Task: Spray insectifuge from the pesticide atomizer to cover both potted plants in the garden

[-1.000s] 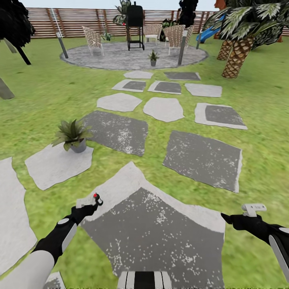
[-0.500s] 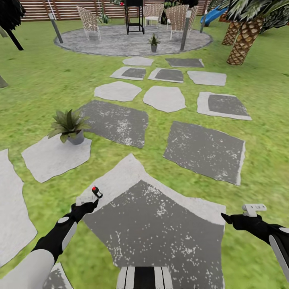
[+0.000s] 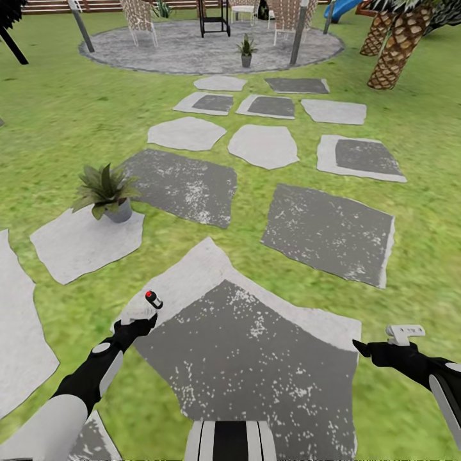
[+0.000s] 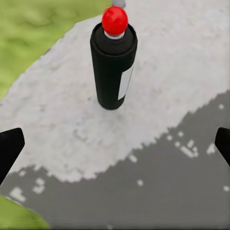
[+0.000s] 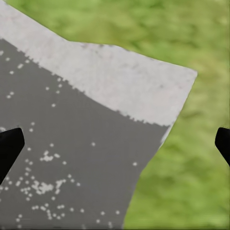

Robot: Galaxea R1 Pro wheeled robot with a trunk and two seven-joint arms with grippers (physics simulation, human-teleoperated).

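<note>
The pesticide atomizer point(image 3: 153, 299) is a slim black bottle with a white label and a red tip. It stands upright on the pale edge of a big stepping stone point(image 3: 256, 358). My left gripper point(image 3: 144, 322) sits just behind it, open. In the left wrist view the atomizer point(image 4: 113, 67) stands ahead of the gripper point(image 4: 115, 146), apart from both spread fingertips point(image 4: 9, 148). My right gripper point(image 3: 358, 347) hangs open over the stone's right corner, holding nothing point(image 5: 115, 146). One potted plant point(image 3: 105, 189) stands on a pale stone at left. The other potted plant point(image 3: 246, 48) is far off on the round patio point(image 3: 179, 54).
Grey stepping stones point(image 3: 330, 230) lead across the lawn to the patio, where wicker chairs point(image 3: 137, 13), a black grill stand point(image 3: 214, 16) and two posts point(image 3: 298, 35) stand. A palm trunk point(image 3: 397, 54) rises at the far right.
The whole view has shifted, the garden sliding up the picture, so the camera has moved. My left gripper is now a little farther from the standing atomizer. The right arm holds its pose.
</note>
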